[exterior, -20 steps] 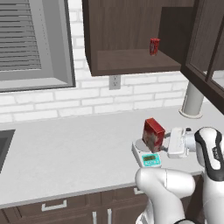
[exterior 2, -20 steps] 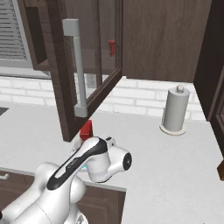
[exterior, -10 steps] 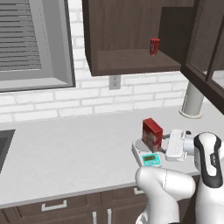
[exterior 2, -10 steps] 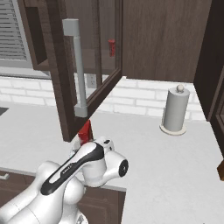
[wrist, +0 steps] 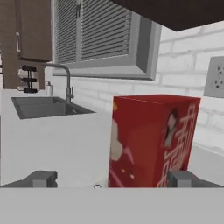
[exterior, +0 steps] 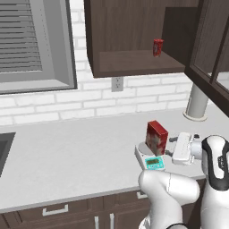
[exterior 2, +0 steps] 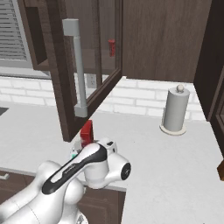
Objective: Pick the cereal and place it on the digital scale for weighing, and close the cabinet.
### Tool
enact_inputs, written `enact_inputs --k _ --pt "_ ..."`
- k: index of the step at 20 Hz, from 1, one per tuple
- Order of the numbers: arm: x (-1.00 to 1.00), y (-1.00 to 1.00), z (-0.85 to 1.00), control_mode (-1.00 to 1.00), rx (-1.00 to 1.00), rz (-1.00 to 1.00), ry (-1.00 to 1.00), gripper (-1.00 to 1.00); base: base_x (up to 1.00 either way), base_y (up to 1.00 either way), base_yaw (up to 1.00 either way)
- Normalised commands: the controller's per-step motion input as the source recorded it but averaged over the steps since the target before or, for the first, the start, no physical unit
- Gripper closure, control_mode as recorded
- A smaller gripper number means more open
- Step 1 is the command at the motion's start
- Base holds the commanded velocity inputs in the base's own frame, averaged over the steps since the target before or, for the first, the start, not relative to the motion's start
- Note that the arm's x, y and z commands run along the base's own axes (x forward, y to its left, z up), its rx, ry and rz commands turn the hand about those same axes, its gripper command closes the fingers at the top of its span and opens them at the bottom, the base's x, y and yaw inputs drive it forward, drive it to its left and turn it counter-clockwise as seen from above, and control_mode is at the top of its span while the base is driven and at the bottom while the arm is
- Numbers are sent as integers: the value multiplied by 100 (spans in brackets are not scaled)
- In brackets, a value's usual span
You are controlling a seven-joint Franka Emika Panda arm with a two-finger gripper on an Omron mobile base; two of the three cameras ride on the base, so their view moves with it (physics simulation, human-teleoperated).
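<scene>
1. Cereal [exterior: 156,137] stands upright on the digital scale [exterior: 150,158] on the table [exterior: 71,147]; the hand [exterior: 172,151] sits just right of it. A red can [exterior: 158,47] stands in the open cabinet [exterior: 134,36].
2. Cabinet door handle [exterior 2: 77,70] hangs above the cereal [exterior 2: 87,132]; a paper towel roll [exterior 2: 176,109] stands well right.
3. Fingertips [wrist: 43,178] spread wide apart, gripping nothing; cereal [wrist: 151,140] stands ahead between them.

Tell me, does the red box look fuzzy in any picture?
Hand view: the cereal is close and a bit soft-edged, its picture smeary. Left base view: it stands crisp on the digital scale, with hardly any shadow. Right base view: it is small, behind the arm.
</scene>
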Motion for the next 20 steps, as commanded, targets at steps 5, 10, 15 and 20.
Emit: enact_inputs --k 5,10,15,20 --pt "-23 -17 6 -100 5 0 -1 -100 0 0 0" --pt "-87 -37 51 -100 14 -1 -26 -100 0 0 0" --pt "-29 -32 92 -100 11 -6 -38 -100 0 0 0" --pt "0 -30 60 -100 4 -18 -19 -100 0 0 0"
